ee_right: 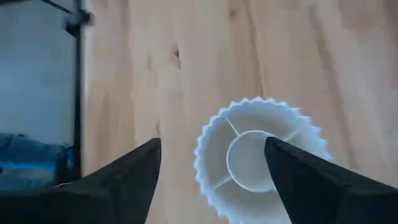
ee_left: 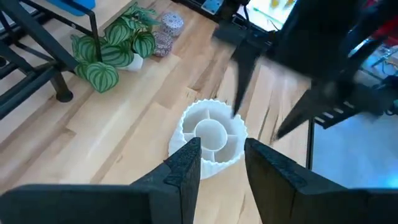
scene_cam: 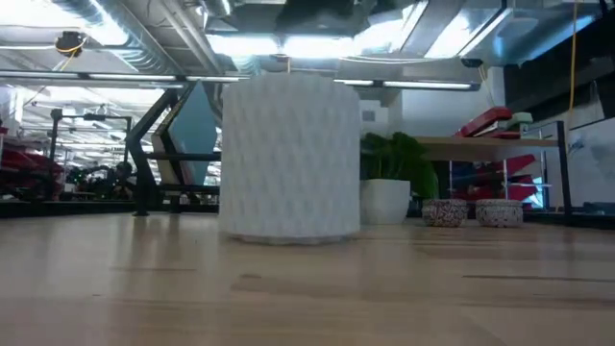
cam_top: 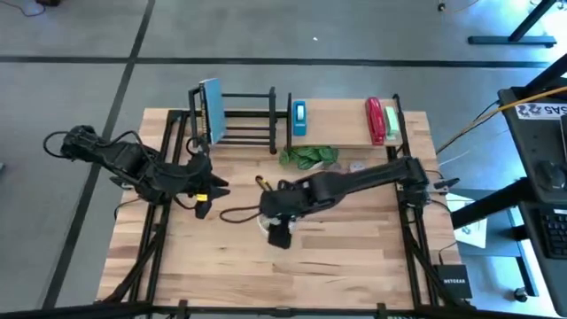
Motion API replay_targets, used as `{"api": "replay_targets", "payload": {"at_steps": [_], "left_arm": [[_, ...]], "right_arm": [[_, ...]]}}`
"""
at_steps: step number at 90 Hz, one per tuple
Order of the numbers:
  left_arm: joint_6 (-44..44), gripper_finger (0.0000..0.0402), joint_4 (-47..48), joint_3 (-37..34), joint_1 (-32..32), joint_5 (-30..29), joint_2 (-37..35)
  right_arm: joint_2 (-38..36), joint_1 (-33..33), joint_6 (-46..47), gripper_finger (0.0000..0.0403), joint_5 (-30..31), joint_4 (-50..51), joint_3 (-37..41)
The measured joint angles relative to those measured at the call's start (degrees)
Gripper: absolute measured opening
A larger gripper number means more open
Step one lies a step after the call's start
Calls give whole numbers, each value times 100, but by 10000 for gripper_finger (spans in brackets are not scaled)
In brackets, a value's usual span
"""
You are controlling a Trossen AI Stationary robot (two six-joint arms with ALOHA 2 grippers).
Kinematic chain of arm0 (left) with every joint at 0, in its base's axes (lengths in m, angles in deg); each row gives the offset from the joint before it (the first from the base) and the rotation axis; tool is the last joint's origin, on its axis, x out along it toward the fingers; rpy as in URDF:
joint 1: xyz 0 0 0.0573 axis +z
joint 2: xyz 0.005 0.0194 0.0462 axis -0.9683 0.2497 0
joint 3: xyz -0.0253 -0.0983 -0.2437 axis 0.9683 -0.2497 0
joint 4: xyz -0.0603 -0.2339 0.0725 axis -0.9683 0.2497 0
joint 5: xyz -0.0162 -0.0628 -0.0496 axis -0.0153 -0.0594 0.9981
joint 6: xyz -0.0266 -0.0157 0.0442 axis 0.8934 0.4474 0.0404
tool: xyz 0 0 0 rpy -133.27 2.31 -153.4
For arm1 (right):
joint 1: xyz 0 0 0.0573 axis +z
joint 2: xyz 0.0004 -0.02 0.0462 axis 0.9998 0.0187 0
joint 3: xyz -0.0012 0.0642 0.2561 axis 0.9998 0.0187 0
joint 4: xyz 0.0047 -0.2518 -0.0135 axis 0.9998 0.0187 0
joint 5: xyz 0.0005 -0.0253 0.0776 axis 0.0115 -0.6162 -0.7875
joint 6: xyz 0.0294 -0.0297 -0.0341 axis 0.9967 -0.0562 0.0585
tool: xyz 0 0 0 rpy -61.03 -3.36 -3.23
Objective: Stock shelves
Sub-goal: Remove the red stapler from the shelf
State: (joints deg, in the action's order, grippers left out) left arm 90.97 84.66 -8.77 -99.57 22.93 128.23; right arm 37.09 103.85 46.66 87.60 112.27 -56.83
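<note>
Shelves point(cam_top: 341, 124) look partly stocked: a blue book, a small blue box and a red stapler point(cam_top: 376, 120) sit up there. White ribbed organizer cup point(ee_right: 258, 158), round with inner dividers, sits mid-table, unshelved. Right gripper point(ee_right: 214, 168) hovers spread over it, empty; left gripper point(ee_left: 221, 165) nearby, parted too.

From my station, the white cup point(ee_left: 210, 137) reads as matt plastic, its outer wall ribbed in small ridges, its inner dividers smooth. It stands on the tabletop point(cam_top: 354, 257), pale wood with a smooth, faintly sheened finish and visible grain. Behind the cup, the black rack point(cam_top: 239, 120) looks like thin matt-painted metal bars. Beside that rack, the shelf board point(cam_top: 341, 124) is light wood, smooth, between black metal uprights. On the board the red stapler point(cam_top: 376, 120) appears glossy. Both grippers' fingers point(ee_right: 130, 177) near the cup look like matt black plastic.
</note>
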Motion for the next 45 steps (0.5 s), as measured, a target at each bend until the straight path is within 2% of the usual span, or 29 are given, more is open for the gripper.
{"api": "replay_targets", "payload": {"at_steps": [8,27,33,45], "left_arm": [[0,107,2,0,0,-1,0],[-1,107,-3,-2,1,-219,0],[13,107,-9,-2,7,-328,0],[179,107,-2,-2,7,-472,0]], "right_arm": [[-473,11,70,262,664,110,0],[-1352,-57,520,241,3193,417,-4],[-1571,-143,991,239,3718,1051,0],[-2022,-369,2600,253,4526,2910,0]]}}
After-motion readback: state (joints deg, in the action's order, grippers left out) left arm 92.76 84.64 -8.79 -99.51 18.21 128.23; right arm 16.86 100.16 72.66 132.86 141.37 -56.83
